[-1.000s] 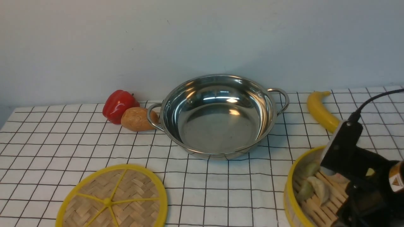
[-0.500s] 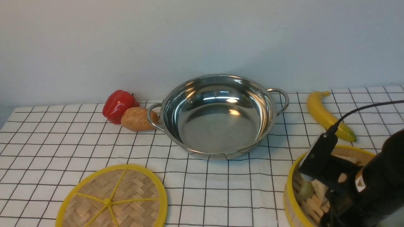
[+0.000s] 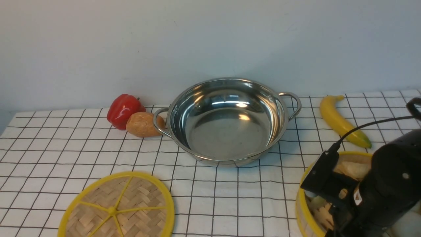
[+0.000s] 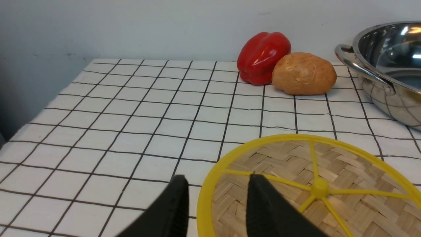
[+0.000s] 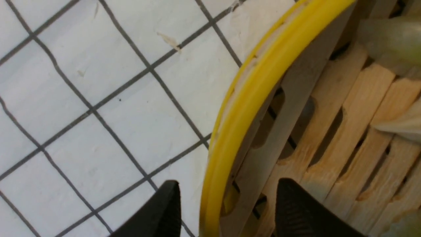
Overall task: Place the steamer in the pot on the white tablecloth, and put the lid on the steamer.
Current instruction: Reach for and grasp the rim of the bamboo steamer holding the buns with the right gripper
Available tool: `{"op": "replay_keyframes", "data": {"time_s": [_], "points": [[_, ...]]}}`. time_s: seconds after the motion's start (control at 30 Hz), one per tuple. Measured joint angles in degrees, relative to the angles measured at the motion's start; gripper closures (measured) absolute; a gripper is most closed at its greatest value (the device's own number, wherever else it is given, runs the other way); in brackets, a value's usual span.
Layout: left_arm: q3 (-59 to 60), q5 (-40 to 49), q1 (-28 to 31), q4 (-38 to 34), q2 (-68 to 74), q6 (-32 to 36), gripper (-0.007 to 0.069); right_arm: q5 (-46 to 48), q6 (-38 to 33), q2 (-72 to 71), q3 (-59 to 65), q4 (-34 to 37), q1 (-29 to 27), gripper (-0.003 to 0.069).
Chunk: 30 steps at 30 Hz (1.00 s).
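The shiny pot (image 3: 227,121) stands empty in the middle of the white tablecloth (image 3: 65,148). The lid (image 3: 116,207) lies flat at the near left. In the left wrist view my left gripper (image 4: 217,177) is open, its two fingers either side of the lid's (image 4: 312,184) yellow rim. The steamer (image 3: 301,204) sits at the near right, mostly hidden by my right arm (image 3: 378,191). In the right wrist view my right gripper (image 5: 227,184) is open wide. One finger is outside and one inside the steamer's (image 5: 256,98) wall. Dumplings (image 5: 391,39) lie on its slats.
A red pepper (image 3: 124,110) and a brown potato (image 3: 143,124) sit just left of the pot's left handle. A banana (image 3: 340,121) lies to the pot's right, behind the steamer. A plain wall runs along the back edge of the tablecloth.
My right arm has dropped lower and nearer over the steamer's left rim, uncovering the banana, and its jaws have opened wider. The lid, pot and steamer have not moved.
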Motion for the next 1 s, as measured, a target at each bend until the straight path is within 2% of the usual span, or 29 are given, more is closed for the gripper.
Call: {"op": "replay_keyframes", "data": {"time_s": [0.17,0.37,0.47,0.6,1.0], "points": [[0.0,0.0,0.0,0.0,0.0,0.0,0.0382,0.0,0.3,1.5,0.0,0.0,0.0,0.0269],[0.0,0.0,0.0,0.0,0.0,0.0,0.0382,0.0,1.0,2.1,0.0,0.1,0.0,0.036],[0.0,0.0,0.0,0.0,0.0,0.0,0.0382,-0.1,1.0,2.3,0.0,0.1,0.0,0.0436],[0.0,0.0,0.0,0.0,0.0,0.0,0.0382,0.0,1.0,2.3,0.0,0.9,0.0,0.0597],[0.0,0.0,0.0,0.0,0.0,0.0,0.0382,1.0,0.3,1.8,0.0,0.1,0.0,0.0601]]}}
